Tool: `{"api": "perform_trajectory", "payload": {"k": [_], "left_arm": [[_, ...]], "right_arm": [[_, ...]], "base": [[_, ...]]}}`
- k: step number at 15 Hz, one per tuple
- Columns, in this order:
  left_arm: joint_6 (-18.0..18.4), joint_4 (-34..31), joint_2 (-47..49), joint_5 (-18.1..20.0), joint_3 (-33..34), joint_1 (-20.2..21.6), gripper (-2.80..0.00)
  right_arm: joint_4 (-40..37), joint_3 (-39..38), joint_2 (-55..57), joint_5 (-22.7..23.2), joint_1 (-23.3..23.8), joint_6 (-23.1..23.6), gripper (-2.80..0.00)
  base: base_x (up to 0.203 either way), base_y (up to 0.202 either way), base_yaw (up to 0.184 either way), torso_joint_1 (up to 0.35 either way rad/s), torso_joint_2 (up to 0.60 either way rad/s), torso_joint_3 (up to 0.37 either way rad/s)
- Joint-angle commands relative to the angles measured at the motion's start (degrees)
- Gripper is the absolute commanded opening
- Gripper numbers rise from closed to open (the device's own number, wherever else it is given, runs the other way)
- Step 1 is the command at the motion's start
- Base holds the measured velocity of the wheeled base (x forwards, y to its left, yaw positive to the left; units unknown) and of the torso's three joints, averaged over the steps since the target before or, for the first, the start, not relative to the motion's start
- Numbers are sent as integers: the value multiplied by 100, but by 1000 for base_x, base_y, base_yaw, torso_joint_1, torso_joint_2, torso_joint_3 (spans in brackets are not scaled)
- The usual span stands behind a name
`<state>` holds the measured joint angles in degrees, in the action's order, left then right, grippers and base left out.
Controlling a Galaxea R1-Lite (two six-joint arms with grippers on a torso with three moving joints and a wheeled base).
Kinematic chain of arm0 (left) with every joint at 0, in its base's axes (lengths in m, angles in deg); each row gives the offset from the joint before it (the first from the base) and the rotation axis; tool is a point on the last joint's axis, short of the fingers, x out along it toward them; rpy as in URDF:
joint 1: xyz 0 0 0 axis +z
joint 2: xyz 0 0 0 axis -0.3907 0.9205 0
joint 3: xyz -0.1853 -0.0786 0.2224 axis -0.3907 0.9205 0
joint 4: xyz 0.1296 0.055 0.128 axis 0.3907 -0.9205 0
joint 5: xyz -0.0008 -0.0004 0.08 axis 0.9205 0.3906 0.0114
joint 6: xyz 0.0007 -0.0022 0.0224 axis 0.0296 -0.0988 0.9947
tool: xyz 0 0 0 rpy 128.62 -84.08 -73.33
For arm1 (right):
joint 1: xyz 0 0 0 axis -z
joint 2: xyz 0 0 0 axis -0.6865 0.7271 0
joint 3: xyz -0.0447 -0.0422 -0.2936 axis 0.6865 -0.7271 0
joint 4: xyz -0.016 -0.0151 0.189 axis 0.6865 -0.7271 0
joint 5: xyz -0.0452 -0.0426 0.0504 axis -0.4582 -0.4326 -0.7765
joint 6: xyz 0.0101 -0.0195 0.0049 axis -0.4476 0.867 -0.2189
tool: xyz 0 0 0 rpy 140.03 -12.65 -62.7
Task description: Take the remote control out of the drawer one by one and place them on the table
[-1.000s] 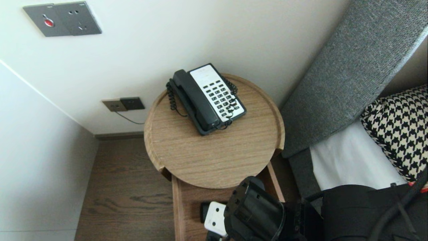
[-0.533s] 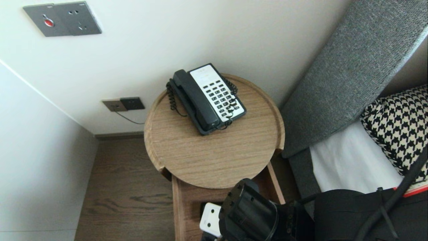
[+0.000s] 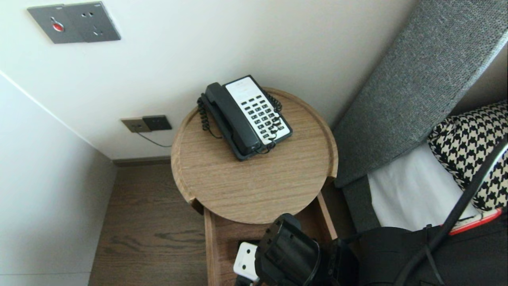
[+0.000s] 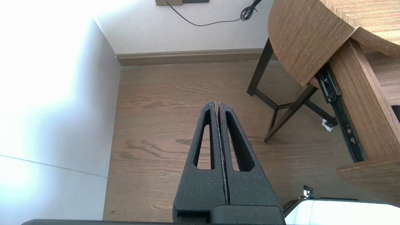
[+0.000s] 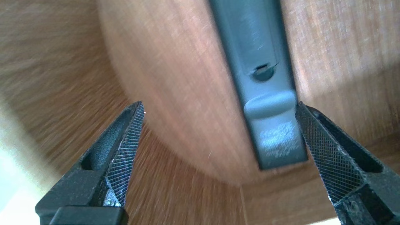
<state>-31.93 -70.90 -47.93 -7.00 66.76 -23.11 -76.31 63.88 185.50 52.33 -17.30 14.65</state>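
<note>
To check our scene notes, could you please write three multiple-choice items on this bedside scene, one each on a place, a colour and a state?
1. Where does the telephone stand?
A. on the round table
B. on the floor
C. on the pillow

2. What colour is the handset?
A. red
B. white
C. black

3. How do the fingers of the right claw stand?
A. pressed together
B. wide apart
C. closed on the telephone

Answers:
1 A, as the head view shows it on the wooden top, near the wall.
2 C, as it lies dark beside the white keypad.
3 B, as the right wrist view shows a broad gap between the fingertips.
</note>
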Motion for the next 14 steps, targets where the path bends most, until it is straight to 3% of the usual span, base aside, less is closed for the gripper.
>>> {"api": "perform_trajectory", "payload": {"k": [1,14], "left_arm": [[2,3,7,-2,0,-7,-280],[2,3,7,-2,0,-7,-280]], "right_arm": [[305,-121,128,-23,74,13,0],[865,-403,130,-125,574,165,0]], "base": [[0,0,0,0,0,0],[0,0,0,0,0,0]]}}
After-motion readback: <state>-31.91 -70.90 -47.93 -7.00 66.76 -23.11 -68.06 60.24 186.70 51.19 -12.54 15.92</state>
